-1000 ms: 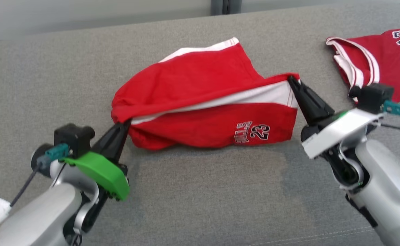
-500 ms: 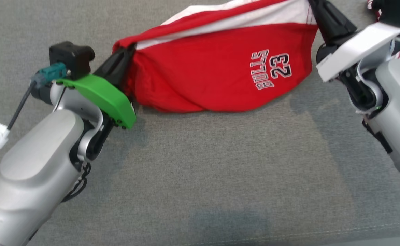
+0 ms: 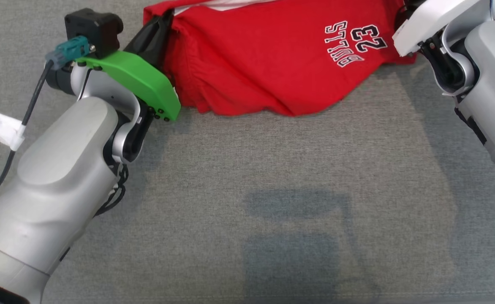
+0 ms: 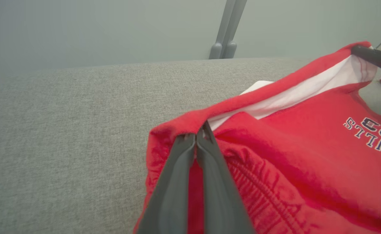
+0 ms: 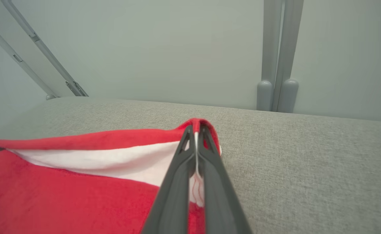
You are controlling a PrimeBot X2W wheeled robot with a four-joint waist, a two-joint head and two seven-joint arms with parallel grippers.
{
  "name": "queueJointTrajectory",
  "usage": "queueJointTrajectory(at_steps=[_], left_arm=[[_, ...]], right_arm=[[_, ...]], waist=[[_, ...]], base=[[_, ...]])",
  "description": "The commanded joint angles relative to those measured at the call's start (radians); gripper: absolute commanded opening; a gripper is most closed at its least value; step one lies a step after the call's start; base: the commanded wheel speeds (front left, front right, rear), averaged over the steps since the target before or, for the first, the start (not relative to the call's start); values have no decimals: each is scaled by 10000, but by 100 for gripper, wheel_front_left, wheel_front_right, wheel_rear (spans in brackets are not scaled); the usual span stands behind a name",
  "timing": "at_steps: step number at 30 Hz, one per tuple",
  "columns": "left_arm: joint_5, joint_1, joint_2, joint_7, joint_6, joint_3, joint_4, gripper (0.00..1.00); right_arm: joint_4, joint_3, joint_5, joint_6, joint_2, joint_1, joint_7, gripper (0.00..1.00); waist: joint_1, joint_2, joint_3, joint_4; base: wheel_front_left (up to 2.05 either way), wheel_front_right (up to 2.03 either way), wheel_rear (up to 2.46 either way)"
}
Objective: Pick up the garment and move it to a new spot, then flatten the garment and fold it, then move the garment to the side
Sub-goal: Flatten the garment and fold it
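The head camera has tipped down since a second ago, so the red garment (image 3: 273, 55) now lies at the top edge of that view, drawn out flatter. The left jaws and right jaws are each clamped shut on one end of its upper edge, stretching it over the grey bench (image 3: 273, 202). A white band runs along the top, and the BULLS 23 print (image 3: 356, 43) sits near the right end.

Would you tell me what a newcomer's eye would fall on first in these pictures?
The red garment, lettered BULLS 23, stretches across the top of the head view, over the grey cushion. The left gripper is shut on one end, the right gripper on its white-striped end. A green cover marks the left wrist.
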Motion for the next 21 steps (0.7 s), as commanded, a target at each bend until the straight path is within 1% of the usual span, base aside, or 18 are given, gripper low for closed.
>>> queueJointTrajectory(at_steps=[1,5,6,7,8,9,10,11,17,21], left_arm=[[102,-257,-111,-88,-54,-21,170,0],[83,-413,-314,-113,-160,-64,465,0],[79,-434,-365,-122,-196,-84,531,0],[81,-454,-399,-115,-225,-112,599,7],[75,-480,-432,-150,-266,-117,652,20],[80,-500,-454,-174,-295,-137,709,44],[113,-519,-478,-182,-331,-171,744,76],[122,-539,-505,-190,-358,-195,765,100],[169,-528,-571,-170,-487,-328,846,100],[160,-486,-597,-168,-506,-365,861,100]], right_arm=[[288,180,118,-7,31,-278,-119,0],[739,528,373,-7,161,-556,-280,0],[833,626,440,-7,179,-588,-295,16],[914,735,488,-7,189,-624,-334,32],[984,822,534,-7,191,-671,-370,42],[1054,906,579,-7,202,-709,-404,65],[1099,997,630,-7,219,-734,-449,100],[1122,1089,681,-7,241,-758,-480,100],[1136,1613,1086,-7,193,-770,-639,100],[1164,1779,1229,-7,153,-816,-718,100]], waist=[[-1,0,191,205],[-1,0,206,290],[-1,0,197,300],[-1,0,187,308],[-1,0,176,316],[-1,0,160,324],[-1,0,143,329],[-1,0,127,334],[-1,0,-43,336],[-1,0,-132,324]], base=[[0,0,0],[0,0,0],[0,0,0],[0,0,0],[0,0,0],[0,0,0],[0,0,0],[0,0,0],[0,0,0],[0,0,0]])
